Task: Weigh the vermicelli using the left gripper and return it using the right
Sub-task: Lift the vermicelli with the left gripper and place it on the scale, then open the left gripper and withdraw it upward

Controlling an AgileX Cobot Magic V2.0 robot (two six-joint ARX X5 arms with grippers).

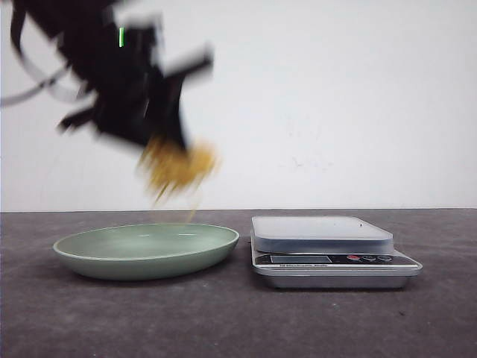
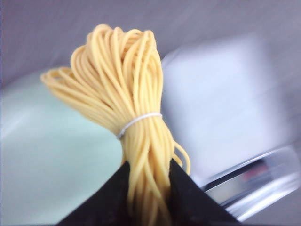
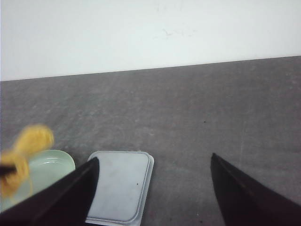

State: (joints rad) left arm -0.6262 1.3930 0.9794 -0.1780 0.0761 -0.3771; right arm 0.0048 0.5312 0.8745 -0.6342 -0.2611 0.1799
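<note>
Front view: the left gripper (image 1: 168, 145), blurred, sits in the upper left of the frame with the vermicelli (image 1: 177, 168) hanging from its tips, up in the air above the pale green plate (image 1: 146, 250). The kitchen scale (image 1: 332, 250) stands just right of the plate, on the dark table (image 1: 238, 321).

Left wrist view: the two black fingers (image 2: 106, 200) are clamped on the lower end of the bundle, a thin white tie (image 2: 138, 121) around its middle, strands fanning out above.

Right wrist view: the right gripper (image 3: 153, 193) is spread wide, holding nothing, over the table beside the scale's platform; the vermicelli shows blurred at the left edge.
</note>
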